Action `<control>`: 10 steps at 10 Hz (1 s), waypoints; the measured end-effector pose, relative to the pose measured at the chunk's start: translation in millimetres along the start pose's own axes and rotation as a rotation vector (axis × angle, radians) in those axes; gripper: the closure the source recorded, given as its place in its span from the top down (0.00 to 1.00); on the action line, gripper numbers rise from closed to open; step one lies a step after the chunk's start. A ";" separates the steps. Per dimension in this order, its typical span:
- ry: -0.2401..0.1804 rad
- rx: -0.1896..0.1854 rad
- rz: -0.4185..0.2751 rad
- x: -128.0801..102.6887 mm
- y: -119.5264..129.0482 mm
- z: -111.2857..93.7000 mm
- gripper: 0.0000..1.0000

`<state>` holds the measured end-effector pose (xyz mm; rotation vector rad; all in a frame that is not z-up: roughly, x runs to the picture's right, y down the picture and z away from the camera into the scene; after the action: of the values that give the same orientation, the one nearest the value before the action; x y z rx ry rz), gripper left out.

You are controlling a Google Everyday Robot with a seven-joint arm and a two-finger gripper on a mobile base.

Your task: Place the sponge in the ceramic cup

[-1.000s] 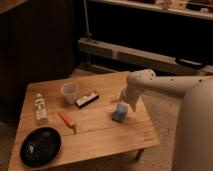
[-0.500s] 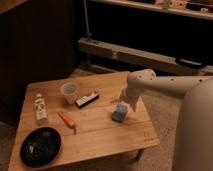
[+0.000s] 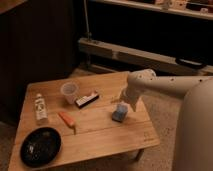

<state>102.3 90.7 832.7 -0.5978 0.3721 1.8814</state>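
The blue sponge (image 3: 119, 114) lies on the wooden table (image 3: 100, 134), right of centre. My gripper (image 3: 122, 103) hangs at the end of the white arm, directly over the sponge's top edge and close to it, with its jaws open. The sponge rests on the table, not lifted. Toward the back left of the table stands the pale ceramic cup (image 3: 69, 92), upright, well to the left of the gripper.
A black-and-white oblong block (image 3: 87, 100) lies between cup and sponge. An orange stick-like item (image 3: 66, 119), a clear bottle (image 3: 40, 107) and a black plate (image 3: 41, 146) occupy the left side. The table's right edge runs close to the sponge.
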 end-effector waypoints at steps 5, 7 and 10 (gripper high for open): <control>0.000 0.000 0.000 0.0 0.1 -0.1 0.80; 0.000 0.000 0.000 0.0 0.0 0.0 0.80; -0.007 0.014 0.002 -2.4 -1.0 -0.6 0.80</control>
<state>104.1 88.9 833.6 -0.5815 0.3817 1.8807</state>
